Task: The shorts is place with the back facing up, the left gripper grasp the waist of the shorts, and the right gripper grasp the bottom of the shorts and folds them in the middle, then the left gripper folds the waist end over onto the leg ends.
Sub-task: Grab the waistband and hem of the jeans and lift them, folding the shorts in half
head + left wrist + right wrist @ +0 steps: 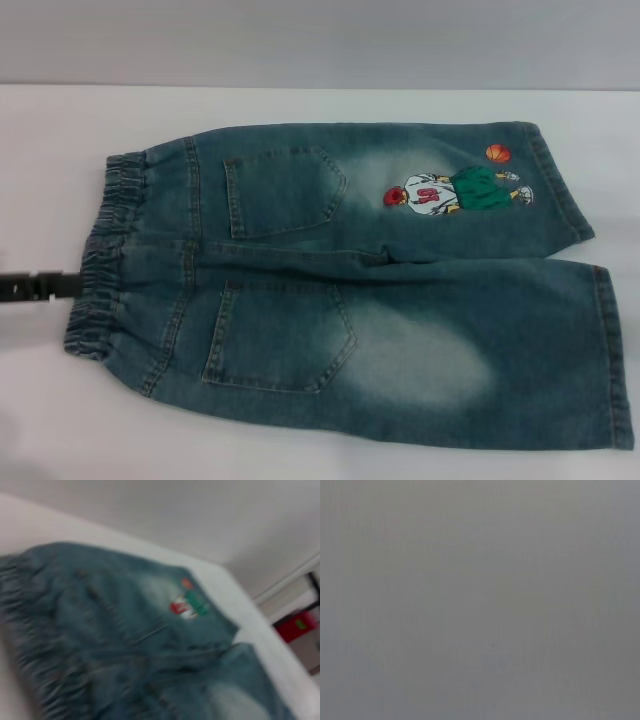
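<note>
Nothing's folded yet: the shorts (360, 280) lie flat, back up, on the white tabletop (300, 100). The left tool (40, 286) sits at the waist (105, 255); can't tell its opening. Right tool isn't visible.

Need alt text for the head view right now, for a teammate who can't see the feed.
Denim shorts lie flat and unfolded, back pockets up, on a white table, waist toward the robot's left and leg ends toward its right. The left gripper reaches in from the left edge to the waistband; the right gripper is out of view.
</note>
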Robot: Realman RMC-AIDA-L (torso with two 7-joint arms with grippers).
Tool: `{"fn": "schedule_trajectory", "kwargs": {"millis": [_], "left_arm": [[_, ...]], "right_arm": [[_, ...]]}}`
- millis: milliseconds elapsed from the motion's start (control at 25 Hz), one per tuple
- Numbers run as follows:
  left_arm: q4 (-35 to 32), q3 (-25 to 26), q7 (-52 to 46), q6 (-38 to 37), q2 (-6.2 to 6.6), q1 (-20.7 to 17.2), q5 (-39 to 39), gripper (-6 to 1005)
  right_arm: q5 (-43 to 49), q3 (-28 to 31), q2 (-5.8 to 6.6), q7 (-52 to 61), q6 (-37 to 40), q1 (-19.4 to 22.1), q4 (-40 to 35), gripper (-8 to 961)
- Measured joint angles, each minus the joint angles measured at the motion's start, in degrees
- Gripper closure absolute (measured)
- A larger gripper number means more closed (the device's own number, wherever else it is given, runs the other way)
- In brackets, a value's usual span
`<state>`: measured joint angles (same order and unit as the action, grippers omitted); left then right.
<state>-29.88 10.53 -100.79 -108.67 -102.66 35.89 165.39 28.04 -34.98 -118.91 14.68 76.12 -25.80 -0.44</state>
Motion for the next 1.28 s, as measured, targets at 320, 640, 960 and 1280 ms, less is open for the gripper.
{"fn": "schedule_trajectory", "kwargs": {"millis": [320, 640, 960, 1280], "left_arm": [[-2.82, -7.05, -3.84, 6.76, -3.54, -0.69, -0.11, 217], [-4.14, -8.34, -5.26, 12.27, -5.23, -0.30, -0.15, 217], [-4.37, -11.26, -7.30, 16.03, -5.53, -0.39, -0.16, 217], [-4.37, -12.87, -7.85, 16.88, -6.19, -0.41, -0.16, 217]], "right_arm": [[0.01, 0.00, 0.00, 0.00, -0.07, -0.04, -0.01, 251], [0.00, 0.00, 0.00, 0.00, -0.09, 0.14, 0.00, 252], [-0.01, 0.00, 0.00, 0.00, -0.10, 0.55, 0.00, 252], [0.00, 0.00, 0.00, 0.00, -0.09, 0.64, 0.00, 251]]}}
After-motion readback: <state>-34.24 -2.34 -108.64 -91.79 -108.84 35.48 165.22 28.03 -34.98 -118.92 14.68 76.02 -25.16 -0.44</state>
